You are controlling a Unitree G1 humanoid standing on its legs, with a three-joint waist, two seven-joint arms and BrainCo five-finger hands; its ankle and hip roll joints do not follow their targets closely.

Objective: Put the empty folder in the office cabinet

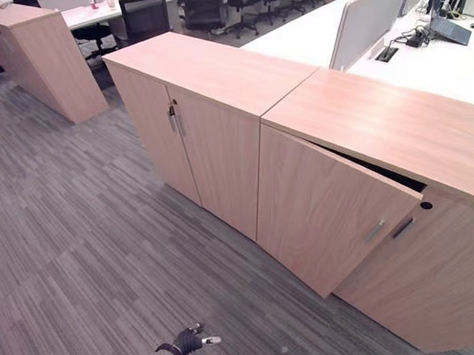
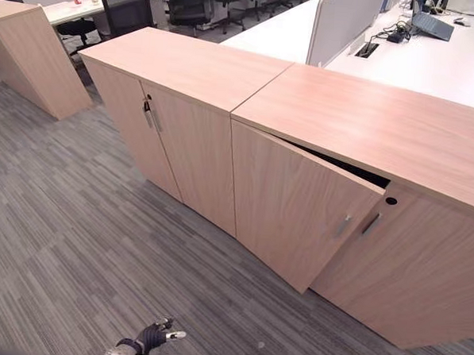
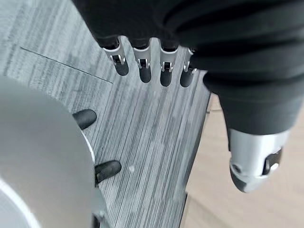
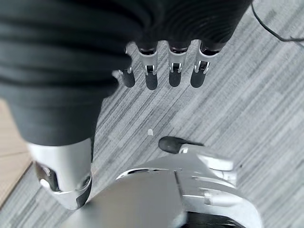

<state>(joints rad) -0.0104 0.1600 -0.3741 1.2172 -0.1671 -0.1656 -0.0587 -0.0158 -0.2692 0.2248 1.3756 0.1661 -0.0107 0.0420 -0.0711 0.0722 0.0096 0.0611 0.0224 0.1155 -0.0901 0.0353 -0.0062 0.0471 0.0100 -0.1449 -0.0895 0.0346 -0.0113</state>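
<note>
My left robot hand (image 3: 156,57) and my right robot hand (image 4: 166,61) both hang low over the grey carpet (image 1: 75,240) with fingers straight and empty — ahead, the office cabinet (image 1: 363,192) stands with its left door (image 1: 323,210) ajar — and I can't see the folder.

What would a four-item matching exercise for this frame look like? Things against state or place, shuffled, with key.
Things:
1. left hand
2. right cabinet's door
3. left cabinet's doors
4. black chair

States or places:
A. shut
B. ajar
C. behind the cabinets, at a white desk
D. open, holding nothing, above the carpet

Pairs: 1-D, 2-B, 3-A, 4-C
</note>
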